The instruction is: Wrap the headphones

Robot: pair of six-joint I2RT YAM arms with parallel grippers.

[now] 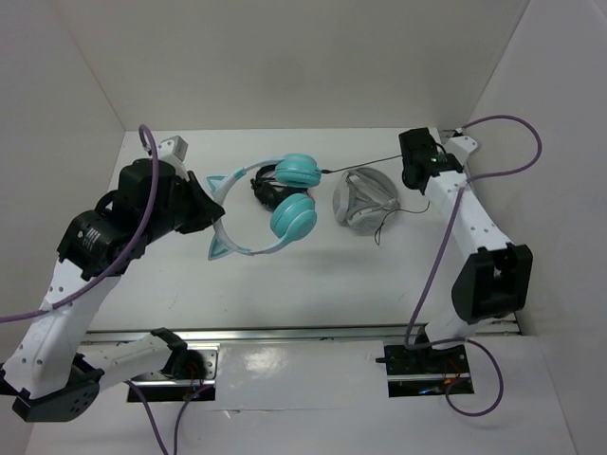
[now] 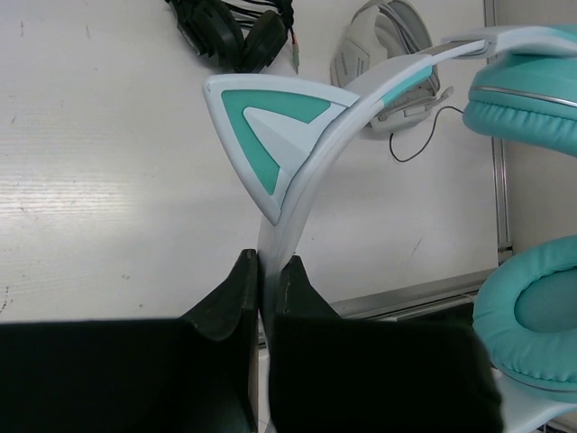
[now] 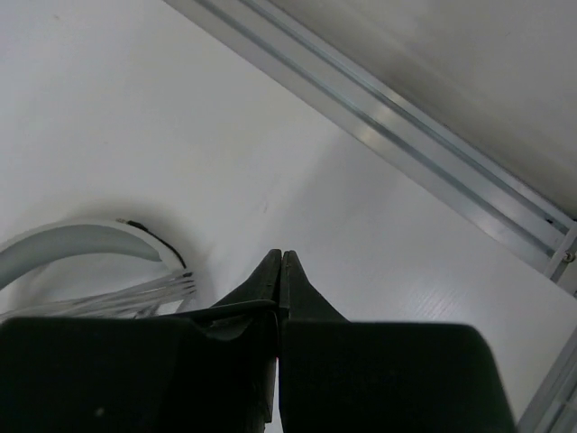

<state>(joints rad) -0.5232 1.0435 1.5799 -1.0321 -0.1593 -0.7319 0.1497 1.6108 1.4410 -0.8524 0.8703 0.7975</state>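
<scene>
Top external view: we see the headphones (image 1: pixel 289 204) near the table (image 1: pixel 313 275) centre, left gripper (image 2: pixel 267 275) clenched on their headband (image 1: pixel 226 224) at nine o'clock, right gripper (image 3: pixel 280 262) pinching the taut cable (image 1: pixel 365 162) at two o'clock; pulling harder, we risk it slipping free or straining.

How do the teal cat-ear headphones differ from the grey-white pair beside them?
The teal headphones have cat ears on the headband; the grey-white headphones have none. The left claw grips the teal pair's headband, and its black cable stretches to the shut right claw; the grey-white pair lies untouched. Only the teal pair has a thin black cable.
</scene>
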